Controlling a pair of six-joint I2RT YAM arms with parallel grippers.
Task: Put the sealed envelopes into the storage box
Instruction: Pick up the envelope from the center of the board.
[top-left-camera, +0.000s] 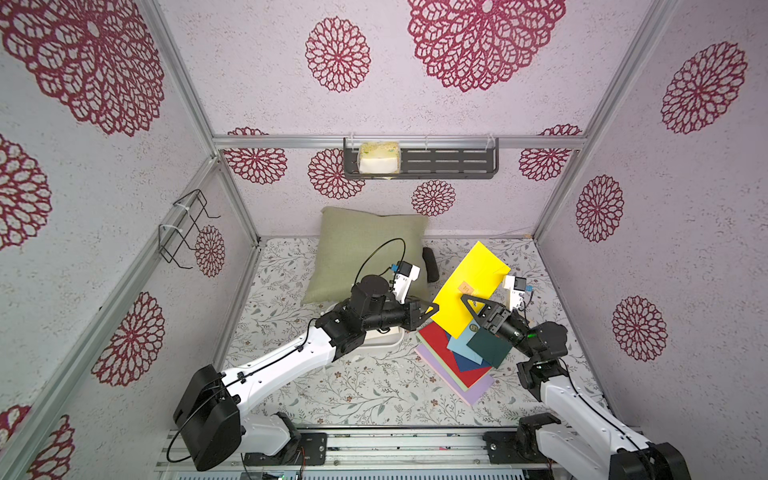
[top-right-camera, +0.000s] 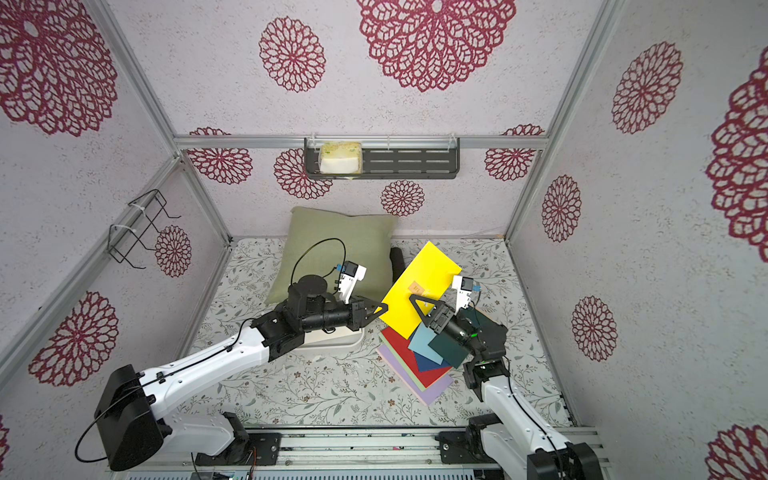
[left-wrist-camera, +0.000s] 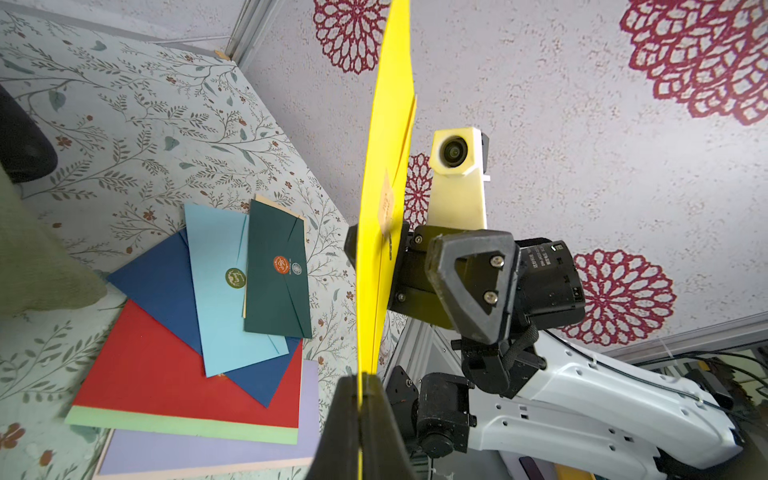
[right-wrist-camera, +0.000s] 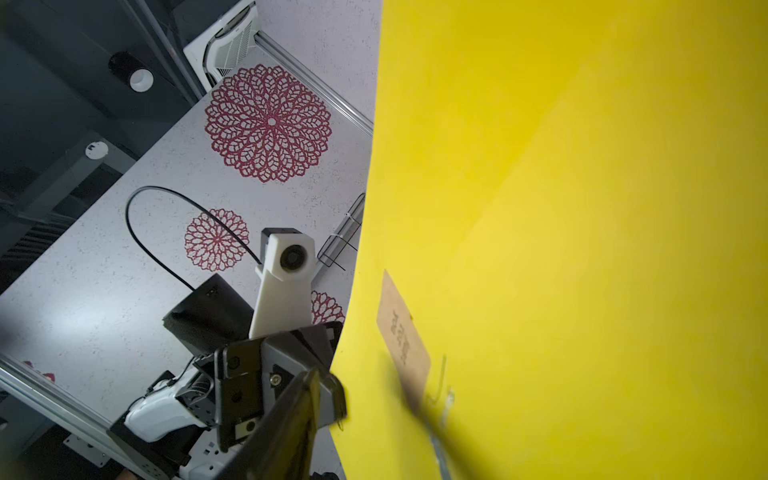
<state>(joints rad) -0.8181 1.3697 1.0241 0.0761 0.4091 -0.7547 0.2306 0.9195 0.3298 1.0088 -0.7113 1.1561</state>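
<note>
A yellow envelope (top-left-camera: 469, 282) (left-wrist-camera: 384, 124) hangs tilted in the air above the pile. My left gripper (top-left-camera: 433, 308) (left-wrist-camera: 363, 378) is shut on its lower left edge. My right gripper (top-left-camera: 465, 300) (right-wrist-camera: 365, 390) straddles its lower part by the brown sticker, jaws apart, one finger on each face. Beneath lies a fanned stack of sealed envelopes: lilac (top-left-camera: 478, 390), pale green (left-wrist-camera: 187, 426), red (top-left-camera: 436, 345), navy (left-wrist-camera: 162, 286), light blue (left-wrist-camera: 220, 291) and dark green (left-wrist-camera: 276, 266). The white storage box (top-left-camera: 386, 338) sits left of the stack, mostly hidden under my left arm.
A green cushion (top-left-camera: 365, 249) leans at the back, with a black object (top-left-camera: 432, 266) beside it. A dark slotted shelf (top-left-camera: 449, 160) on the back wall holds a pale packet (top-left-camera: 378, 158). A wire rack (top-left-camera: 183, 228) hangs on the left wall.
</note>
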